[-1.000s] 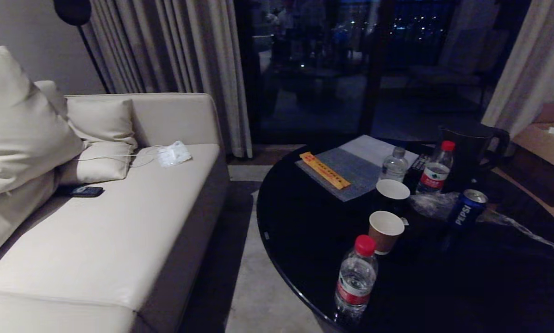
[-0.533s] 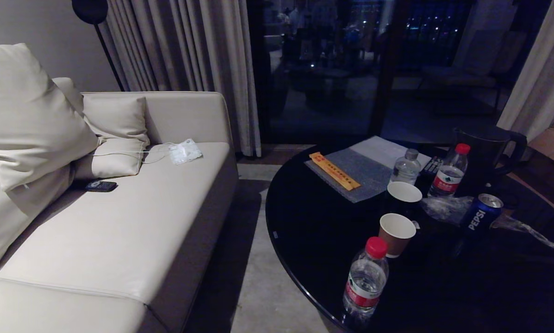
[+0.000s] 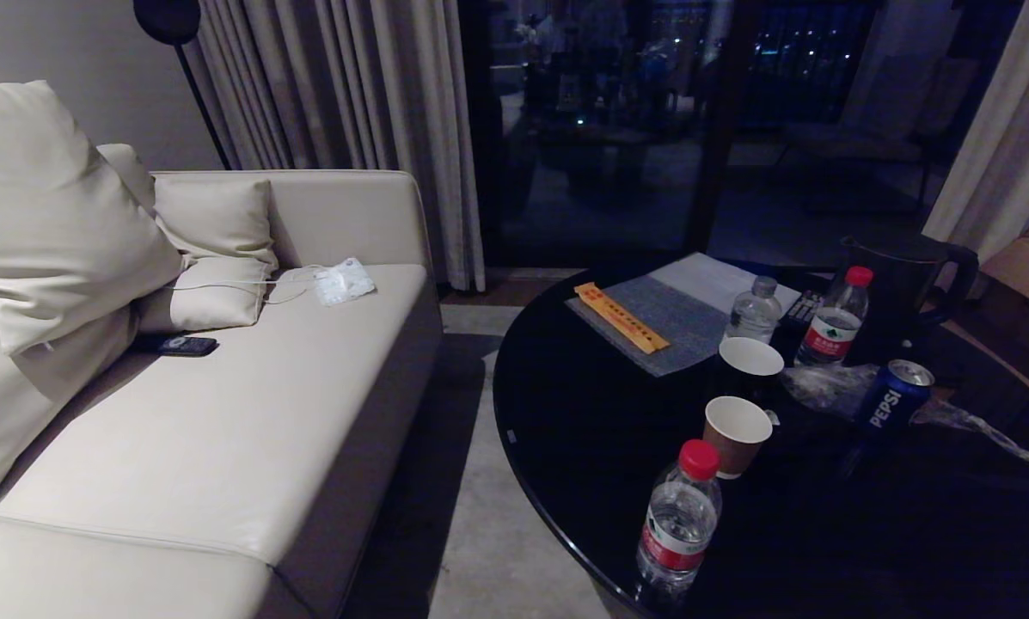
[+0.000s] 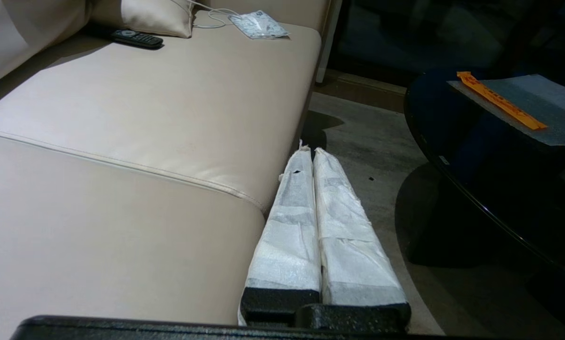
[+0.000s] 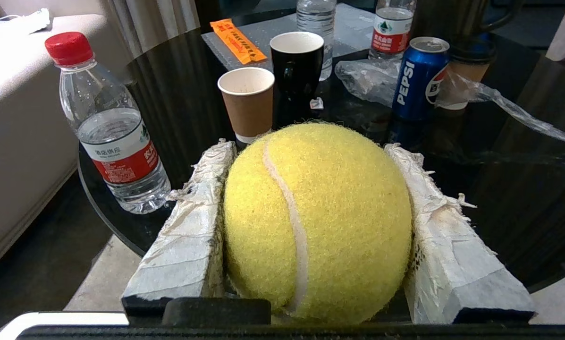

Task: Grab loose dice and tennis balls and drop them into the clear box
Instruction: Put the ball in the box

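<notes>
Beige sofa [image 3: 222, 430], the largest item, lies to the left of the round black bench [image 3: 583, 430], with bare floor between them. Cushions [image 3: 50, 223] are piled at the sofa's far end; a dark remote [image 3: 186, 346] and a white packet [image 3: 342, 282] with a thin cable lie on its seat.

On the bench, from its near rim to its far side: a red-capped water bottle [image 3: 679, 516], a brown paper cup [image 3: 738, 434], a black mug [image 3: 750, 365], a blue Pepsi can [image 3: 892, 397] beside crumpled clear plastic [image 3: 823, 383], 2 more bottles [image 3: 828, 327], a dark kettle [image 3: 901, 288], and a grey mat [image 3: 660, 322] carrying an orange strip [image 3: 621, 316].

The head view shows neither arm. Only the right wrist view shows the tennis ball [image 5: 317, 222]: the right pincer [image 5: 317, 156] grips it between 2 taped fingers [image 5: 192, 226], held just off the bench's near rim, close to the red-capped bottle. Only the left wrist view shows the left pincer [image 4: 310, 153], fingers pressed together and empty, over the floor beside the sofa's edge.

The bench's right part is cut off in every view and too dark to read.
</notes>
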Motion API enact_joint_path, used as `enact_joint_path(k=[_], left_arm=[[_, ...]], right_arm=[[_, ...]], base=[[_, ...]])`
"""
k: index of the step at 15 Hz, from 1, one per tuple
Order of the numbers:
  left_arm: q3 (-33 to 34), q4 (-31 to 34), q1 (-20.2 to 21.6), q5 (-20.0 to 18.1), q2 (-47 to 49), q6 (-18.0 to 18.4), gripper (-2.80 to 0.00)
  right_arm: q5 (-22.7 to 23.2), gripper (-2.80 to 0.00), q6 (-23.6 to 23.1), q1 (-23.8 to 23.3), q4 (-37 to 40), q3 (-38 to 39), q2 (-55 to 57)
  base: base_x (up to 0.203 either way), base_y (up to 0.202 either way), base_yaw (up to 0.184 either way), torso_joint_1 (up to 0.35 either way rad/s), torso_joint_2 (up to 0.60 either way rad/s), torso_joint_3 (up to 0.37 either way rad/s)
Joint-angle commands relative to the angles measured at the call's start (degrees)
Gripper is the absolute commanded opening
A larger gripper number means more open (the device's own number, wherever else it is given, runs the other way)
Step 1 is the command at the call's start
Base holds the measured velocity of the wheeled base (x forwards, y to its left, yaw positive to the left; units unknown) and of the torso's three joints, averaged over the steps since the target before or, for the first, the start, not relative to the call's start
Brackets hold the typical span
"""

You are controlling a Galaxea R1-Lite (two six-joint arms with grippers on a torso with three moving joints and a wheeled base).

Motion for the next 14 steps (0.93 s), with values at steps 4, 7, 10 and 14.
enact_joint_path(k=[4, 7, 10, 14], left_arm=[[0.0, 0.0, 0.0, 0.1, 0.0, -0.1, -2.8], [0.0, 0.0, 0.0, 0.0, 0.1, -0.1, -2.8], [0.0, 0.0, 0.0, 0.0, 0.0, -0.1, -2.8], [0.0, 0.0, 0.0, 0.1, 0.0, -0.1, -2.8]], right_arm=[[0.0, -2.8, 0.0, 0.0, 0.0, 0.6, 0.1], [0.0, -2.8, 0.0, 0.0, -0.1, 0.6, 0.1], [0.0, -2.8, 0.0, -0.1, 0.0, 0.6, 0.1], [0.0, -2.8, 0.0, 0.0, -0.1, 0.6, 0.1]], base=[[0.0, 0.0, 0.0, 0.0, 0.0, 0.0], [0.0, 0.0, 0.0, 0.0, 0.0, 0.0], [0.0, 0.0, 0.0, 0.0, 0.0, 0.0], [-0.109, 0.0, 0.0, 0.002, 0.0, 0.002]])
